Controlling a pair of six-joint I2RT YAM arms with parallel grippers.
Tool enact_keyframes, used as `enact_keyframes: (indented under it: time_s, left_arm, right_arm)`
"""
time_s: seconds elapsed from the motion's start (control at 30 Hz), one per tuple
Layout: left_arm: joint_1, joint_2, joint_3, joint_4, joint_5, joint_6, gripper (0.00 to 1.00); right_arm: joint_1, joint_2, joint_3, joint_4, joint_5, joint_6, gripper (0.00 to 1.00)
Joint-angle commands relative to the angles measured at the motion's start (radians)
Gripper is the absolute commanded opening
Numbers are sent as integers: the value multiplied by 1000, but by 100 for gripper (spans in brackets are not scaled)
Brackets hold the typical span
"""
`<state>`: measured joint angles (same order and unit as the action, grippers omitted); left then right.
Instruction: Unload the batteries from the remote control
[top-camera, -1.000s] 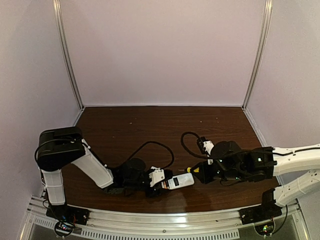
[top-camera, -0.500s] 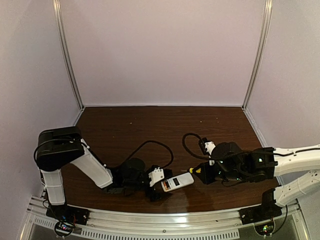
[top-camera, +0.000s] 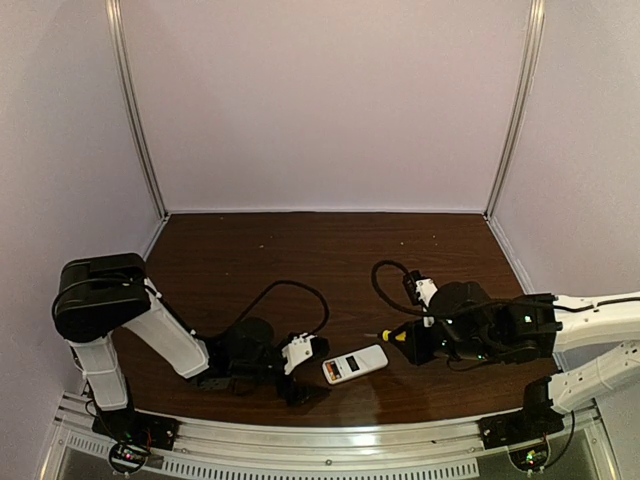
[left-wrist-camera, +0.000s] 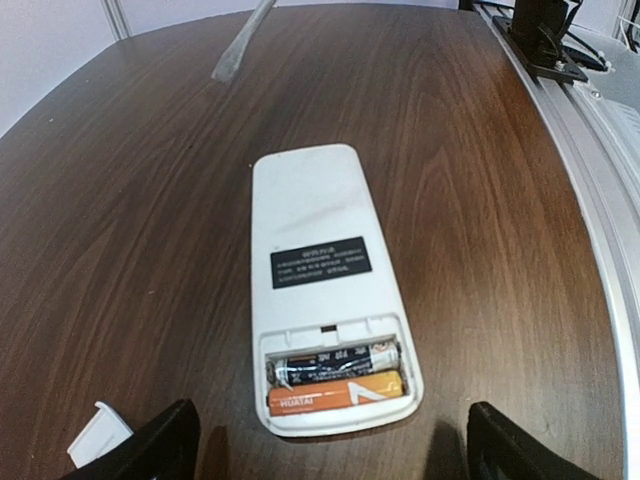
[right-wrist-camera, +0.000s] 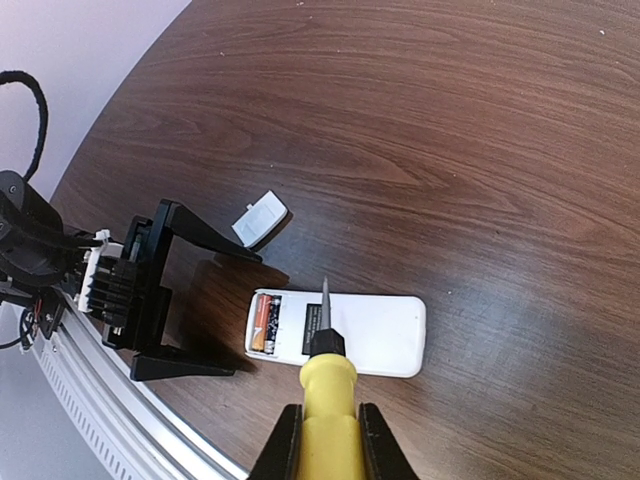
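Presently the dark wood worktop (top-camera: 300, 250) carries the remote control (top-camera: 355, 363) near its front edge, between the two arms.

Left claw (top-camera: 312, 370): positioned just off the remote control's open end, low over the worktop. Its jaws stand wide apart and hold nothing. In the left wrist view the two fingers (left-wrist-camera: 170, 445) flank the remote control's open end without touching it.

Right claw (right-wrist-camera: 330, 440): positioned beyond the remote control's closed end, jaws clamped on the yellow handle of a screwdriver (right-wrist-camera: 328, 385). The blade points at the remote control and its tip sits over the back panel, beside the black label (left-wrist-camera: 318, 262). Contact between tip and panel cannot be confirmed.

Remote control: lies flat, back face up, battery bay uncovered.

Cover piece (right-wrist-camera: 260, 218): small, white, lying on the worktop just off the remote control's open end, apart from it.

Batteries (right-wrist-camera: 263, 322): both seated in the remote control's bay, side by side. The dark battery (left-wrist-camera: 335, 360) lies nearer the label, and the orange battery (left-wrist-camera: 335, 392) lies nearer the end wall.
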<state>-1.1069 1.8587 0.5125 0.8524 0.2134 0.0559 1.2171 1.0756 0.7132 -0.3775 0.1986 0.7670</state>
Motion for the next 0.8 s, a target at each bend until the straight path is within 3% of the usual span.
enact_keyframes:
  time_s: [0.0, 0.4, 0.77]
  left_arm:
    - [6, 20, 11, 60, 16, -44, 94]
    - [4, 81, 46, 87, 29, -146, 83]
    - [-6, 119, 73, 61, 12, -142, 75]
  right_arm:
    - [3, -19, -15, -3, 33, 0, 0]
    - [3, -36, -21, 2, 44, 7, 0]
    - [3, -51, -26, 2, 39, 12, 0]
